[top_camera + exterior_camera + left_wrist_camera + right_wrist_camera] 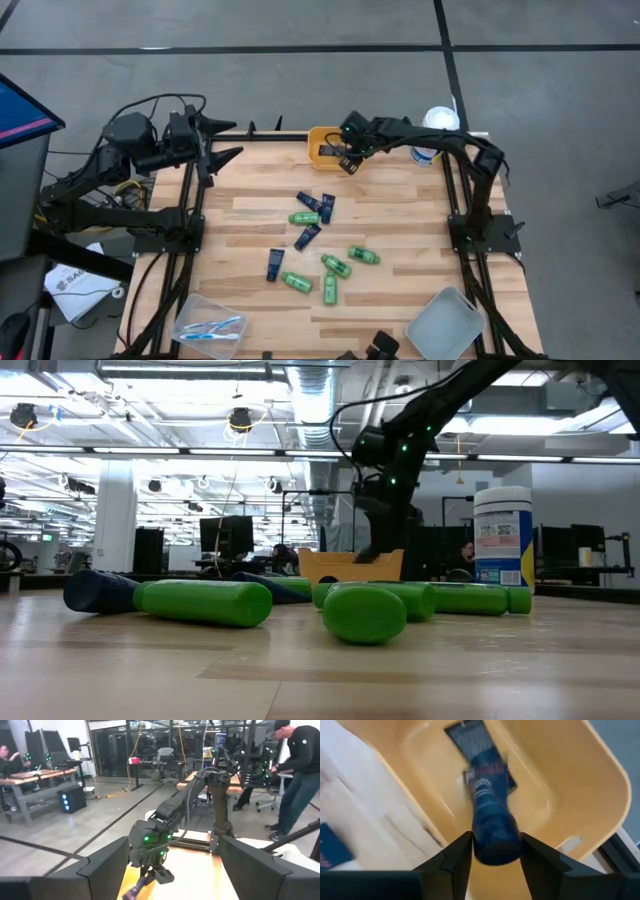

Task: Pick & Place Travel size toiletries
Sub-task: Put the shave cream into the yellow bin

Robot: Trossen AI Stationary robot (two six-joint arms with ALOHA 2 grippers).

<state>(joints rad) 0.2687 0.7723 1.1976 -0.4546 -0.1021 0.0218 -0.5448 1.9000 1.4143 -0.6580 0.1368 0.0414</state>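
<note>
right tool (492,851): narrow, navy tube (491,827) between fingers, over yellow bin (580,780) | left tool (228,140): wide, empty

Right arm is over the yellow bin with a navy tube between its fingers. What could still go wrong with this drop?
1. The navy tube hangs tilted between the right gripper fingers, cap end in the gap, so it may snag rather than fall cleanly.
2. Another tube already lies in the yellow bin; the new one could land on it and sit awkwardly.
3. In the overhead view the gripper is near the bin's edge, so a spill onto the table seems possible.

Bare wood (400,205) between yellow bin (322,146) and toiletries (318,245)
</note>
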